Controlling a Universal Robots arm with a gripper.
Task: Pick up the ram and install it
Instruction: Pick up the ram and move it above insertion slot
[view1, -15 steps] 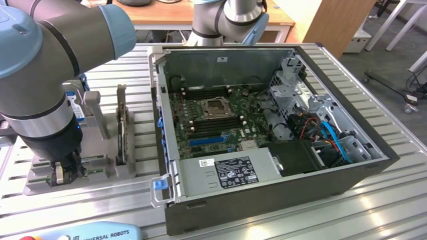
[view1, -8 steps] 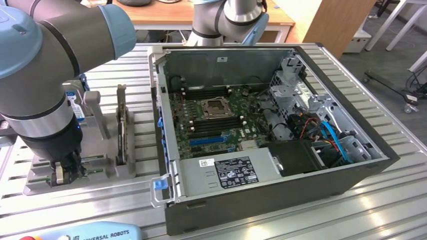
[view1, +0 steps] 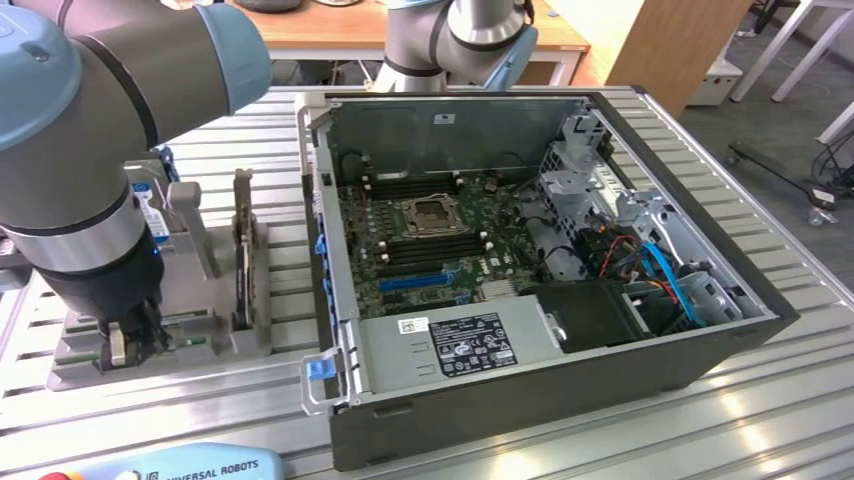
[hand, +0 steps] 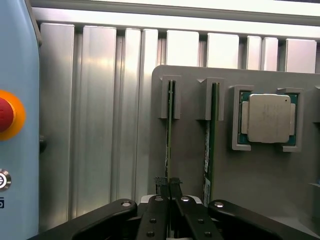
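Grip looks decent: slim black gripper (hand: 168, 184) clenched on the middle of the thin green ram stick (hand: 170, 130), slotted edge-up in the flat grey holder tray (hand: 187, 150), exterior view's left of the open dark computer case (view1: 534, 400). I'd lift straight, no twisting. Tray also holds a twin green stick (hand: 212, 125) and a square silver processor chip (hand: 269, 118).

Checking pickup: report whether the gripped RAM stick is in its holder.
In: the RAM stick has its far end inside the grey holder bracket.
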